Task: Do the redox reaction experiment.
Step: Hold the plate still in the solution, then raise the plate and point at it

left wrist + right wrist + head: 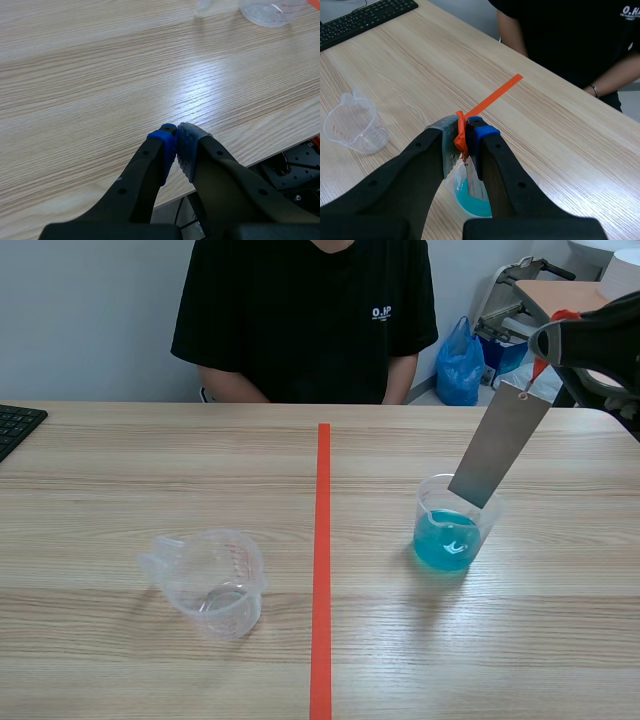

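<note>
Grey metal strip [500, 445], tilted, with its lower end inside the clear beaker [455, 502] of blue liquid [447, 540], right of the red tape line [322, 570] (contact with the liquid unclear). The right gripper [464, 131] pinches the strip's orange tab [460, 137]. At left stands an empty measuring cup [215, 580]. Near the table [75, 75] edge, the left gripper [176, 134] is closed on nothing.

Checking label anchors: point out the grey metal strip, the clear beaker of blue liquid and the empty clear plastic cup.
Grey metal strip [500, 445], scene view, mid face.
Clear beaker of blue liquid [428, 502], scene view, wall above the liquid.
Empty clear plastic cup [225, 585], scene view, front wall.
</note>
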Controlling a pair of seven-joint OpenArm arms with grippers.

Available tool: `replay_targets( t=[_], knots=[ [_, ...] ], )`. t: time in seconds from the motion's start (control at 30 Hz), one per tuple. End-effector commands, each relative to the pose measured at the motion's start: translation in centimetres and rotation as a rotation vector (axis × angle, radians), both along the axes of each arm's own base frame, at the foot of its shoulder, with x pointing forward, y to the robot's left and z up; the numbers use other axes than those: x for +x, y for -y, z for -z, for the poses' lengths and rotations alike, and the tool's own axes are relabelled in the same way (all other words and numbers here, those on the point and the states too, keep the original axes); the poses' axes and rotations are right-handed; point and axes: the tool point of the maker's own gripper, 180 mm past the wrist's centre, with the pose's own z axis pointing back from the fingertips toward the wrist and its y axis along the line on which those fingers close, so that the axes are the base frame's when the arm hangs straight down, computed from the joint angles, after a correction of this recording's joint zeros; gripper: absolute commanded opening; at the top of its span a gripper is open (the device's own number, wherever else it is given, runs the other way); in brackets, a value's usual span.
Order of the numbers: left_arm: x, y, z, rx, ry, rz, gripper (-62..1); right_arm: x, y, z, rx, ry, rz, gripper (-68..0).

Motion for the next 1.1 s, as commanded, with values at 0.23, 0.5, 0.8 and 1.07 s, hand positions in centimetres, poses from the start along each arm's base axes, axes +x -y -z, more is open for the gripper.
replay_targets(
  t=[0.23,0.5,0.8,1.07],
  knots=[
    [0.5,-0.2,-0.7,-0.008,0.035,-0.009,-58.0,-0.2,-0.3,-3.3,-0.012,0.079,-0.027,-66.0],
    [0.5,-0.2,-0.8,-0.008,0.036,-0.009,-58.0,0.0,-0.6,-5.3,0.024,0.103,-0.026,-66.0],
    [0.7,-0.2,-0.8,-0.008,0.041,-0.009,-58.0,0.0,-0.6,-5.7,0.029,0.106,-0.028,-66.0],
    [2.5,-0.2,-1.1,0.006,0.074,0.005,-58.0,0.0,-0.6,-5.6,0.029,0.105,-0.028,-66.0]
  ],
)
